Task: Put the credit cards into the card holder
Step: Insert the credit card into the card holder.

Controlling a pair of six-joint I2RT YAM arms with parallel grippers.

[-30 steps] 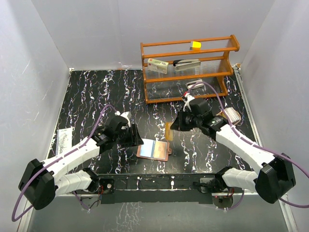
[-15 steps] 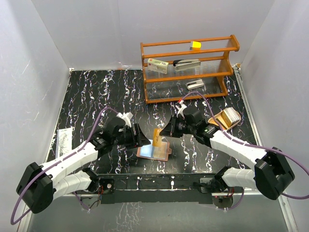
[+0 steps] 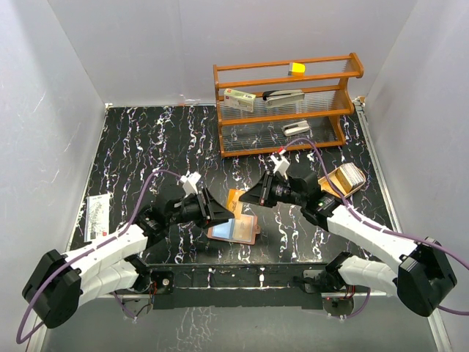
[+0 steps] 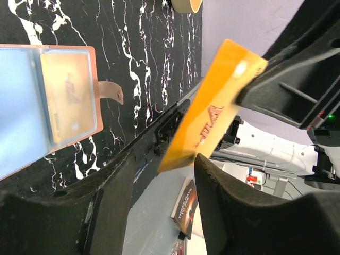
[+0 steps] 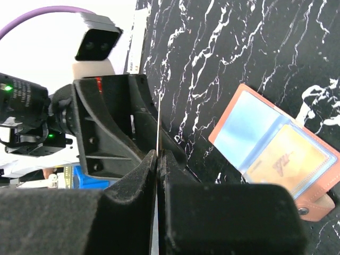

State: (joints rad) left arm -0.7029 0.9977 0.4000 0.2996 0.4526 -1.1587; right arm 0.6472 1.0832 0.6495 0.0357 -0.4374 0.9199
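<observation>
Orange card [image 3: 233,197] is pinched tight in right gripper [image 3: 247,199] fingers, just at 12 o'clock of the open card holder [image 3: 254,229] on the table [image 3: 146,147]. Left gripper [image 3: 220,213] fingers are apart, w/ the card's low corner between them. Looks like the hand-over step. Next needs the left gripper closed on the card & the right one opened.

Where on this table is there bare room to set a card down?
Bare table back left, between rack and left wall, down to the packet. Crowded at front centre: left gripper and right gripper meet, with the orange card, by the card holder; tray sits at the right edge.
</observation>
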